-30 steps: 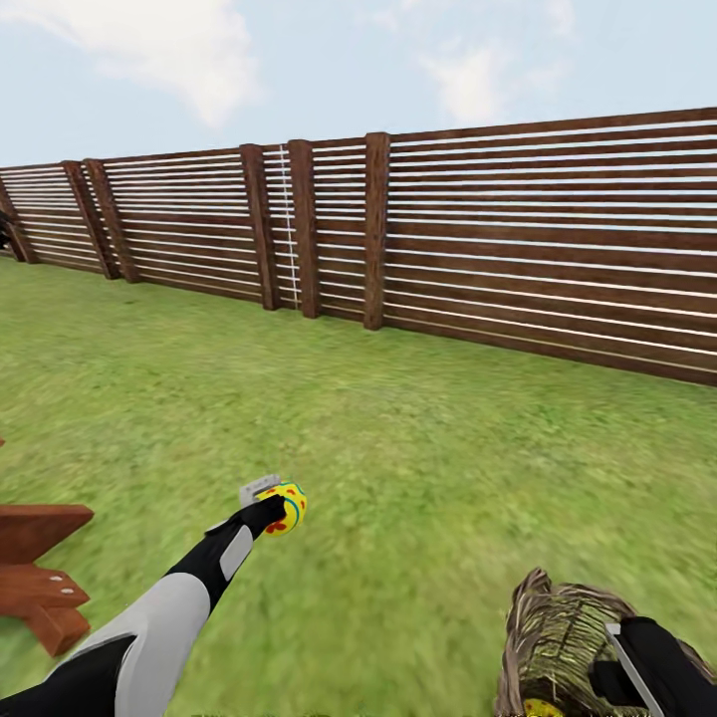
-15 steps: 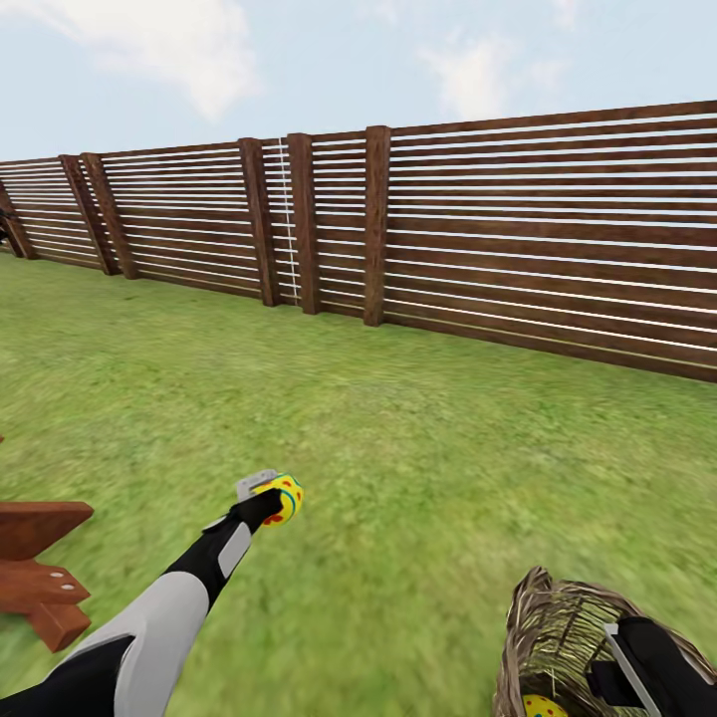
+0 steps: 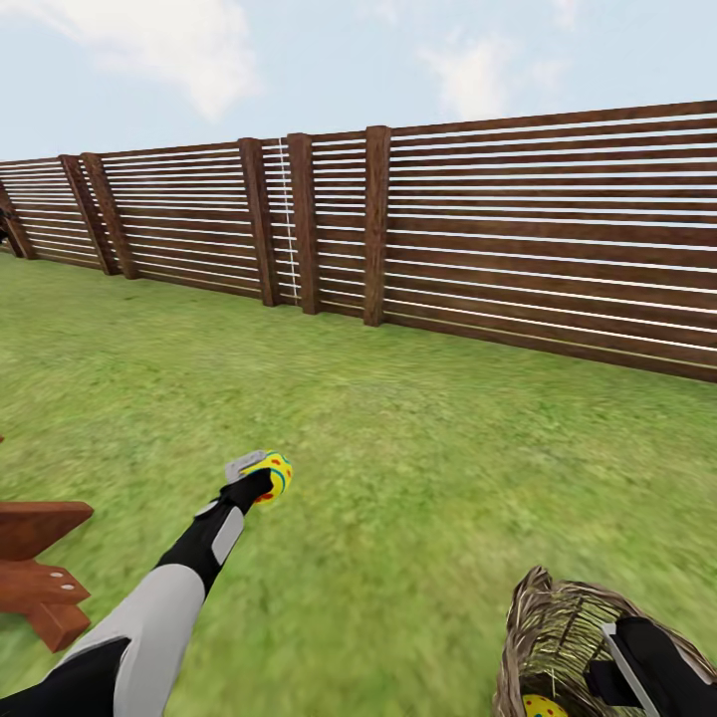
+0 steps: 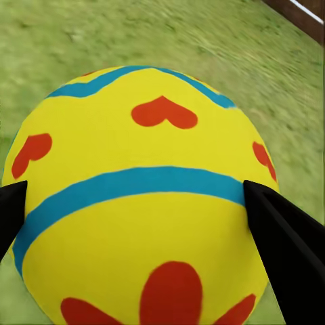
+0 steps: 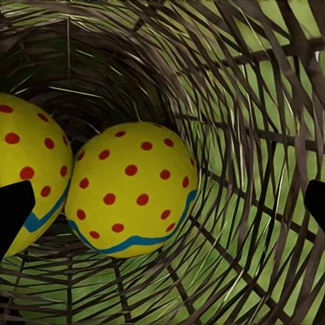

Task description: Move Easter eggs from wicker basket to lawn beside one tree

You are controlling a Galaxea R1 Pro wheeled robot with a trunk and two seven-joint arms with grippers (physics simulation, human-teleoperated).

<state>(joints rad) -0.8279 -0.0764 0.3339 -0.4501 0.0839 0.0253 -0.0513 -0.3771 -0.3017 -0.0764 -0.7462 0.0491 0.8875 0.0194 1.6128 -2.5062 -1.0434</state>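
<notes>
My left gripper [image 3: 261, 480] is shut on a yellow Easter egg [image 3: 276, 474] with blue bands and red hearts, held out over the lawn [image 3: 428, 468]. Up close, that egg [image 4: 142, 196] sits between both black fingertips [image 4: 281, 233]. The brown wicker basket [image 3: 553, 637] stands at the lower right with my right gripper [image 3: 637, 667] reaching into it. Inside lie two red-dotted yellow eggs [image 5: 132, 186] [image 5: 27, 162] on the weave, and the right gripper [image 5: 166, 203] is open with its tips wide apart, touching neither. The tree is out of view.
A brown slatted wooden fence [image 3: 448, 229] runs across the back of the garden. A reddish-brown wooden structure [image 3: 40, 573] stands on the grass at the left edge, beside my left arm. Open grass stretches ahead to the fence.
My left arm has stretched further forward, carrying the egg away from me and slightly left. The right gripper stays in the basket.
</notes>
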